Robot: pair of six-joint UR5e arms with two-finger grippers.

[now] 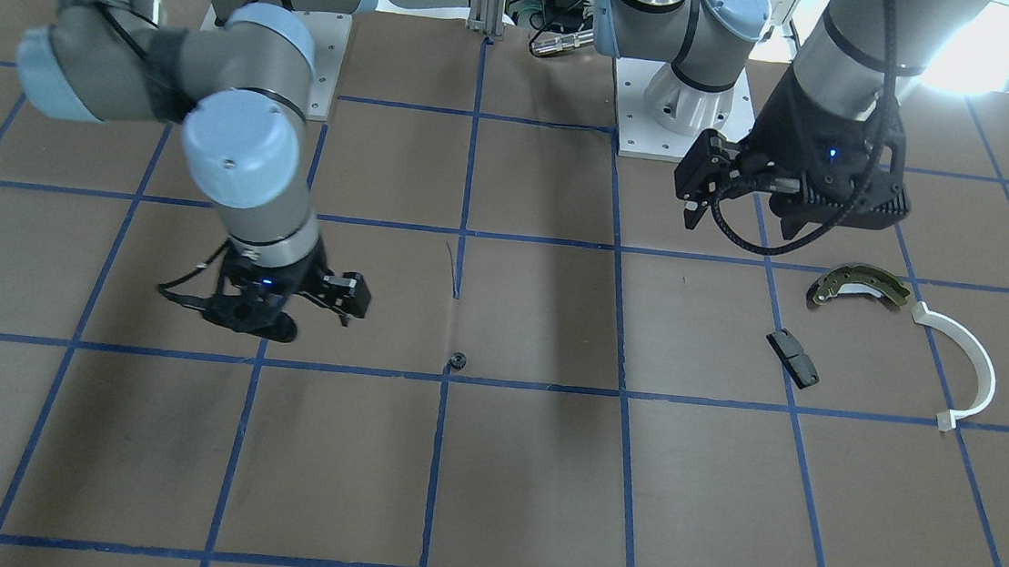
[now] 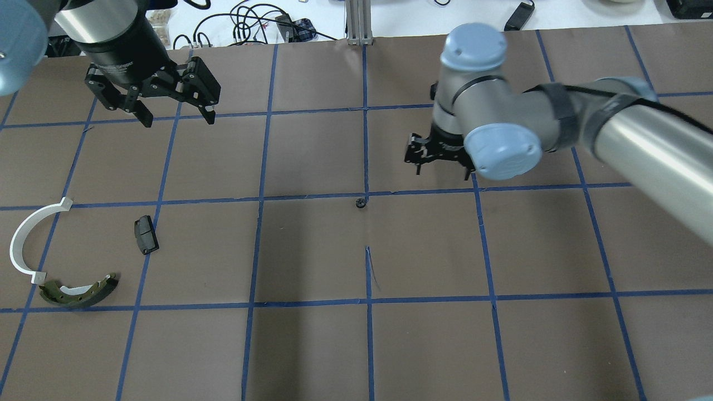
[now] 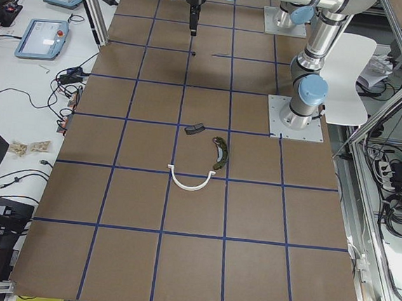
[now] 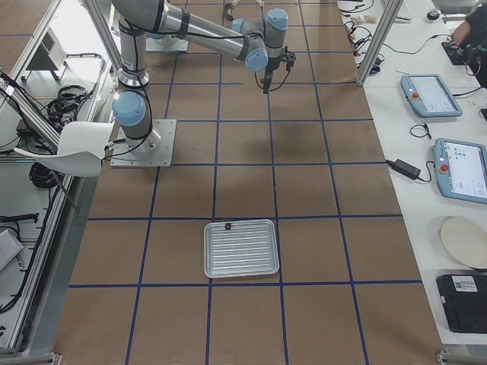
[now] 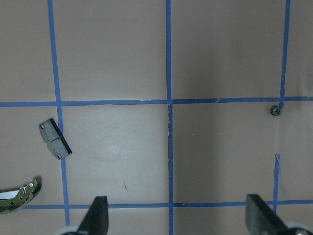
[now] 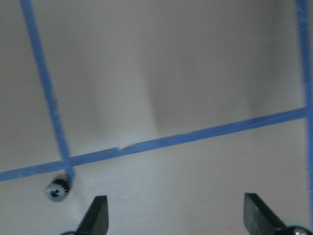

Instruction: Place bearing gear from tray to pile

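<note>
The bearing gear (image 2: 360,203), small, black and toothed, lies on the brown table at a blue tape crossing near the middle; it also shows in the front view (image 1: 458,361) and both wrist views (image 5: 276,110) (image 6: 57,189). My right gripper (image 2: 442,174) is open and empty, above the table to the right of the gear. My left gripper (image 2: 179,120) is open and empty, high at the far left. The pile lies on the left: an olive brake shoe (image 2: 78,292), a white half-ring (image 2: 25,239) and a black block (image 2: 146,234). The pale tray (image 4: 241,249) sits far to the right.
The table is brown with a grid of blue tape (image 2: 365,139). A short slit or crease (image 2: 370,267) marks the surface nearer me than the gear. Cables and an aluminium post (image 2: 356,22) stand beyond the far edge. Tablets (image 4: 460,167) lie on the side bench.
</note>
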